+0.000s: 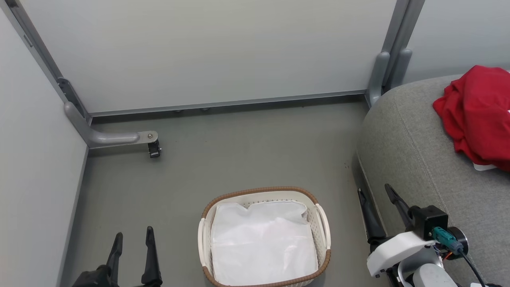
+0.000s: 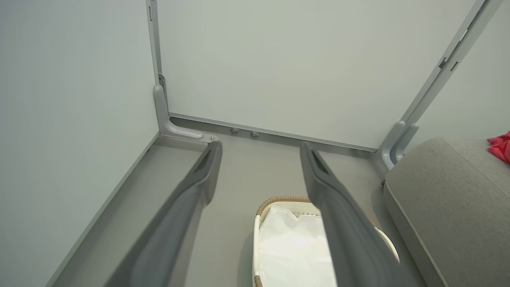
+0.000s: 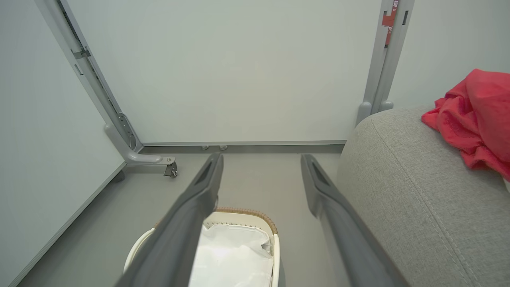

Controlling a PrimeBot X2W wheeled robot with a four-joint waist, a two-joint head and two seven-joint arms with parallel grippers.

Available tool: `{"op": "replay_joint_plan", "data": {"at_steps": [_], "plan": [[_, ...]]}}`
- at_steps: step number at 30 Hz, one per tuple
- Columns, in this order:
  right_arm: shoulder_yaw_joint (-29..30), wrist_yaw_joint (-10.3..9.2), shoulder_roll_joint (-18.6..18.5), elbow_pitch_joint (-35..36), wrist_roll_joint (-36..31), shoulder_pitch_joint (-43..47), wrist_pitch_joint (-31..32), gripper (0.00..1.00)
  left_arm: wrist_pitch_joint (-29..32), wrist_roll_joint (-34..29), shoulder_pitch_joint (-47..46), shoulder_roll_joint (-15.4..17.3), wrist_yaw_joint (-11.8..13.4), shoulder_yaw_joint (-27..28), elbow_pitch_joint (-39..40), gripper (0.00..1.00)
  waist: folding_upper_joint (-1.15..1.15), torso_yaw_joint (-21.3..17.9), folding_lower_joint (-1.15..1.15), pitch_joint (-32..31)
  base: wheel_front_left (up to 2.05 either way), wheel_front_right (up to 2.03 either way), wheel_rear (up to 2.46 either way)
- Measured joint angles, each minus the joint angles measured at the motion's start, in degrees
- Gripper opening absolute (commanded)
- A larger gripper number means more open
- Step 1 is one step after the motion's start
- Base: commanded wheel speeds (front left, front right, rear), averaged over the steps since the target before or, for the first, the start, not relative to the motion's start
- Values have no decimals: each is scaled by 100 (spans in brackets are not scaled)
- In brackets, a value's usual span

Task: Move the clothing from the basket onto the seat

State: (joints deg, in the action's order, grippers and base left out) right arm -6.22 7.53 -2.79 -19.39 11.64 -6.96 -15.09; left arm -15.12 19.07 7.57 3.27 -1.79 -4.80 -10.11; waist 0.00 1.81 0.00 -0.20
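The basket point(image 1: 264, 192) stands on the floor at bottom centre, holding only its white cloth liner point(image 1: 263, 243). Red clothing point(image 1: 478, 113) lies heaped on the grey seat point(image 1: 414, 151) at the right. My left gripper point(image 1: 133, 236) hangs open to the left of the basket, nothing between its fingers. My right gripper point(image 1: 374, 190) is open too, between the basket and the seat's edge. The wrist views show the basket point(image 2: 279, 200) point(image 3: 247, 211), the seat point(image 2: 446, 191) point(image 3: 410, 183) and the clothing point(image 2: 501, 146) point(image 3: 474, 115) beyond my open left gripper point(image 2: 261, 146) and right gripper point(image 3: 261, 158).
Pale partition panels point(image 1: 207, 52) close off the back and left, on grey metal posts. A grey foot with a castor point(image 1: 153, 148) juts onto the floor at the left. Open grey floor point(image 1: 247, 151) lies between the basket and the back panel.
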Motion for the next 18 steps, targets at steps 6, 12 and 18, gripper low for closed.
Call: {"op": "replay_joint_plan", "data": {"at_steps": [6,12,18], "plan": [[-15,0,1,-2,36,-1,0,100,0,-48,-3,-14,-23,31,4,100,0,-7,0,6,0,0,0],[-19,0,9,-36,36,10,1,0,1,-48,2,-27,-76,54,8,0,0,-12,0,11,0,0,0],[7,0,34,-166,344,163,97,0,100,243,7,-42,-77,73,-164,0,0,-18,0,12,0,0,0]]}}
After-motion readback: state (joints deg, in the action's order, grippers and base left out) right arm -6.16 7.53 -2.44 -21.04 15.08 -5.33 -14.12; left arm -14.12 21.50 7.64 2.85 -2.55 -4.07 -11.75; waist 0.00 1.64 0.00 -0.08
